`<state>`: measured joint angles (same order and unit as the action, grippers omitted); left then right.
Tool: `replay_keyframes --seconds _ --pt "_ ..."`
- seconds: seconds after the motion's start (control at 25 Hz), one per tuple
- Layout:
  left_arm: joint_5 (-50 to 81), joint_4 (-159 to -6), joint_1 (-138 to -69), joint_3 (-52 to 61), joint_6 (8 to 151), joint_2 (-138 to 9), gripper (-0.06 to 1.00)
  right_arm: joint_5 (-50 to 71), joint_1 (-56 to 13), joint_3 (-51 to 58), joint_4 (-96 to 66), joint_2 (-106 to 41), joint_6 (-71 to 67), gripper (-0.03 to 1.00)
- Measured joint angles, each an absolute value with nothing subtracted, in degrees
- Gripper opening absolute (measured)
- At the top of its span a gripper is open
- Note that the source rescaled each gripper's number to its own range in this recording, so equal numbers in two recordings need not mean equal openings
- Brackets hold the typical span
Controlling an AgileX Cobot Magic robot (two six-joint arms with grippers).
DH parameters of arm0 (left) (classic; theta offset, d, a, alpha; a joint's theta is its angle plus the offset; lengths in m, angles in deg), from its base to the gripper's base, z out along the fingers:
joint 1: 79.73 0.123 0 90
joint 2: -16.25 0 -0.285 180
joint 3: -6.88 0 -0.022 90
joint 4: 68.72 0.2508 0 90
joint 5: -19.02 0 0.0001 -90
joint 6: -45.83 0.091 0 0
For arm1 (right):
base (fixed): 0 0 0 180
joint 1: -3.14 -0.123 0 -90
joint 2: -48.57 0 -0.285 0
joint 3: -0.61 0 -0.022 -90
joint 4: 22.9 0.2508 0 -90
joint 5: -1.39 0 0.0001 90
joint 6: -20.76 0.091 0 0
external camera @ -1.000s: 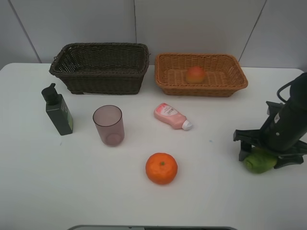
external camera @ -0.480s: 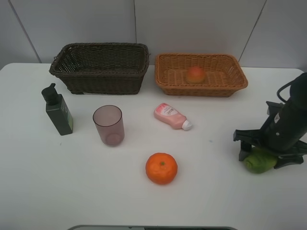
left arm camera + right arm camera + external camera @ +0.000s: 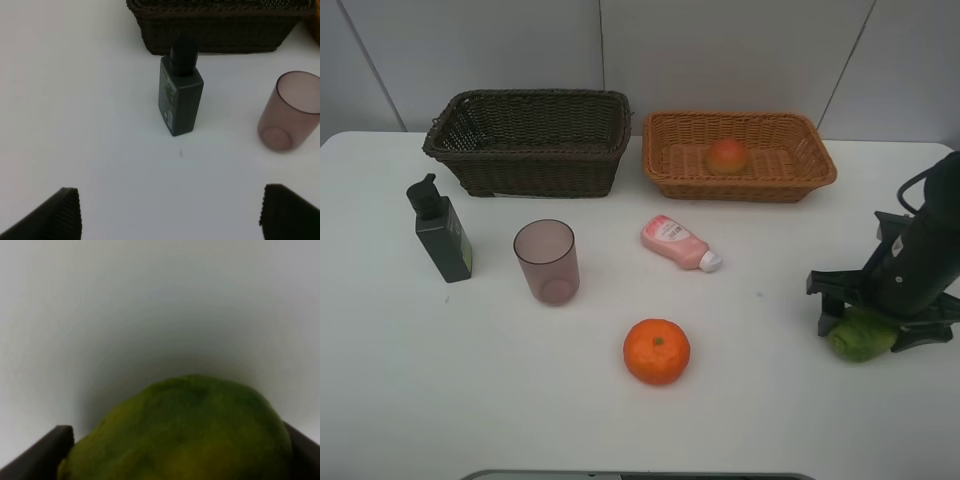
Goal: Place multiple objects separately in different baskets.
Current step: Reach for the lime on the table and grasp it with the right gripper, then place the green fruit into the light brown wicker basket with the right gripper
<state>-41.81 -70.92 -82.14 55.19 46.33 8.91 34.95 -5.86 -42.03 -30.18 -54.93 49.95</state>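
Observation:
My right gripper [image 3: 876,320] stands over the green fruit [image 3: 860,342] at the table's right edge. In the right wrist view the fruit [image 3: 185,430] fills the space between both fingers and touches them. The red-orange peach [image 3: 727,155] lies in the light tan basket [image 3: 820,172]; the dark brown basket [image 3: 530,172] holds nothing I can see. The orange [image 3: 657,351], pink tube [image 3: 678,243], mauve cup [image 3: 547,261] and dark green pump bottle [image 3: 442,232] stand on the table. My left gripper [image 3: 172,212] is open, back from the bottle [image 3: 180,95] and the cup [image 3: 290,117].
The white table [image 3: 470,380] ends at a pale panelled wall behind the baskets. The dark basket's wall [image 3: 215,37] stands just behind the bottle in the left wrist view. The left arm does not show in the high view.

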Motion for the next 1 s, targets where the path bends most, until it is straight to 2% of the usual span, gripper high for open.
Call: replay_keyframes --seconds 0.16,0.44,0.76,1.0 --pt "-41.8 -70.9 -82.1 55.2 46.3 8.9 0.92 40.0 -5.9 -38.0 -30.2 -54.9 49.6 0.5" --pt "-41.8 -70.9 -82.1 55.2 46.3 8.9 0.92 50.9 -5.9 -25.1 -30.2 -55.0 45.6 0.5" --pt "-41.8 -70.9 -82.1 55.2 46.3 8.9 0.92 54.7 -5.9 -11.3 -28.6 -55.3 41.7 0.5" --pt "-41.8 -70.9 -82.1 55.2 46.3 8.9 0.92 58.8 -6.0 -0.8 -27.9 -61.2 39.2 0.5"
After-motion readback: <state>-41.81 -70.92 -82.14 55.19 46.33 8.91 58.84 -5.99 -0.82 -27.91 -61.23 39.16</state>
